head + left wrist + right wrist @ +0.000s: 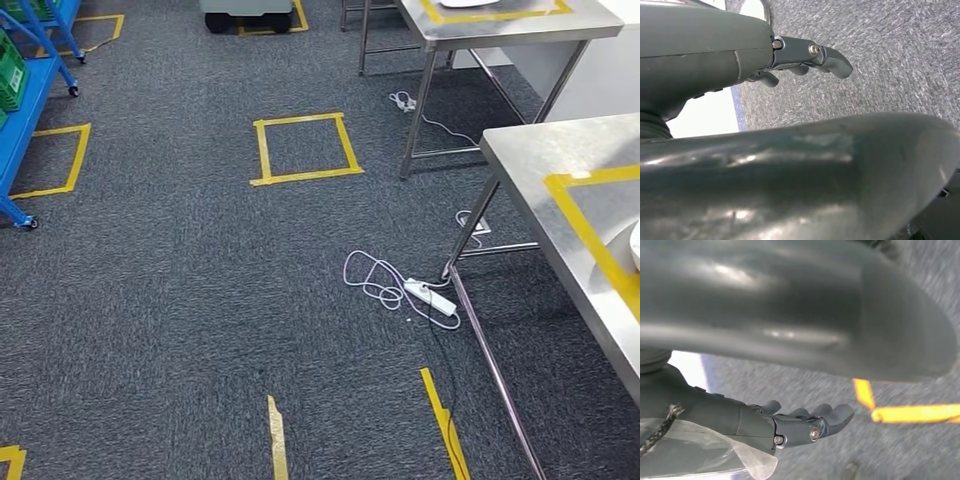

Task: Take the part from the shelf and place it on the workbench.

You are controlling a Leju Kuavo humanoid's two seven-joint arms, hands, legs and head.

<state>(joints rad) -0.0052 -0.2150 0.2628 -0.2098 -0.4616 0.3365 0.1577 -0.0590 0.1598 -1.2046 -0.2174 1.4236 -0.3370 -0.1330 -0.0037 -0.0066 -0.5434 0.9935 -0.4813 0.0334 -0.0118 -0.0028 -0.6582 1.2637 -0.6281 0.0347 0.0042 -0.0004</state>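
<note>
Head view looks down on grey carpet marked with yellow tape squares. A blue shelf stands at the upper left of the frame, with a green crate on it. Steel tabletops sit at the right: one at the upper right and a nearer one at the right edge, both outlined in yellow tape. A white power strip and its coiled cord lie on the carpet near the nearer table's leg.

Left wrist view shows the left hand hanging over carpet, fingers loosely extended and holding nothing. Right wrist view shows the right hand likewise spread and empty, above carpet with yellow tape.

I cannot pick out the part itself; it is presumably still on the shelf, perhaps in the crate. Its weight, stiffness and the best place to take hold cannot be judged from here. The loose cord looks like a tripping risk when walking.
</note>
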